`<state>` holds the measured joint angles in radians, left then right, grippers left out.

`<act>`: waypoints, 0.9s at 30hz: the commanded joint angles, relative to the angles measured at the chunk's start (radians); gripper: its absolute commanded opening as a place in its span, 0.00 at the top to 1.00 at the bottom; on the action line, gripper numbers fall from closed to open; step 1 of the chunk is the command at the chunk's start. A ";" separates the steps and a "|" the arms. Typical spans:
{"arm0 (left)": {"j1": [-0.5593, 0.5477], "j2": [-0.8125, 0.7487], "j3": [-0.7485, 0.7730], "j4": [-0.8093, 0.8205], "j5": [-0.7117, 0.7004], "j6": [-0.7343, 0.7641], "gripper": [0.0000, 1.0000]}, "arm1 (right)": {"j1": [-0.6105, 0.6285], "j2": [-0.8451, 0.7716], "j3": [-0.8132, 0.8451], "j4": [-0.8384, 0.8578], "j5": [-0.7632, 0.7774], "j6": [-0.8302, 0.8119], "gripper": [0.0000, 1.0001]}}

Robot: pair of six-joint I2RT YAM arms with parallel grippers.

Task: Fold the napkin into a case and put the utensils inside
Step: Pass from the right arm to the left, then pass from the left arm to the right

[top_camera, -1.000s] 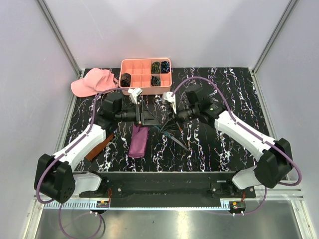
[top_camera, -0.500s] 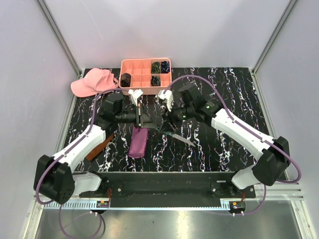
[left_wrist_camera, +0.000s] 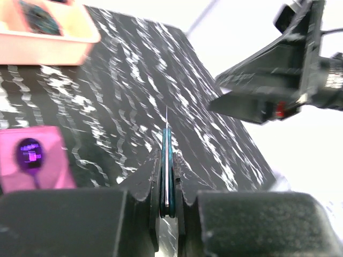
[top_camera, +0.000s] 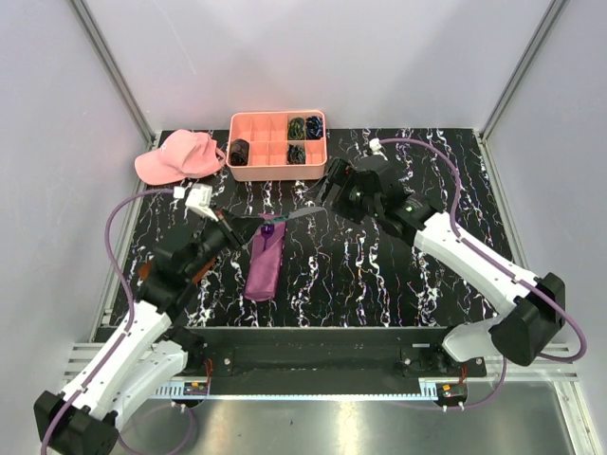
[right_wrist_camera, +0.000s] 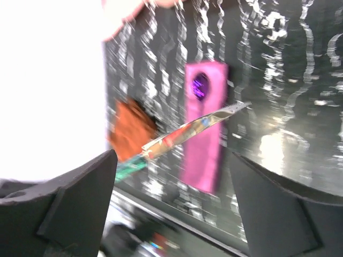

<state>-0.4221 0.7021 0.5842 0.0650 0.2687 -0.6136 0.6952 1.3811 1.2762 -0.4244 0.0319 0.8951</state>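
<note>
Walls (top_camera: pixel 332 57), pale and bare, close three sides of a black bench (top_camera: pixel 398 275) veined white. A pink cap (top_camera: pixel 175 156) lies at the far left corner. The left gripper (top_camera: pixel 230 228), over the left half, pinches a utensil (top_camera: pixel 289 216) by its teal handle, its tip pointing right past the far end of the napkin (top_camera: pixel 265 268), a narrow folded strip left of centre. A tray (top_camera: pixel 278 172) sits at mid far edge. The right gripper (top_camera: pixel 332 190) hangs just beside its right end, fingers spread.
</note>
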 commanded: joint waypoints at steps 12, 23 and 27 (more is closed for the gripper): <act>-0.006 -0.184 -0.112 0.180 -0.266 0.002 1.00 | 0.041 0.249 0.132 0.145 0.013 0.522 0.31; -0.010 -0.184 -0.129 0.196 -0.298 0.005 1.00 | 0.082 0.272 0.178 0.141 0.053 0.548 0.26; -0.010 -0.182 -0.130 0.206 -0.302 0.005 1.00 | 0.118 0.289 0.190 0.134 0.051 0.597 0.28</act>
<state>-0.4271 0.5255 0.4488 0.1608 0.0025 -0.6205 0.7746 1.6562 1.4208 -0.3092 0.0490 1.4380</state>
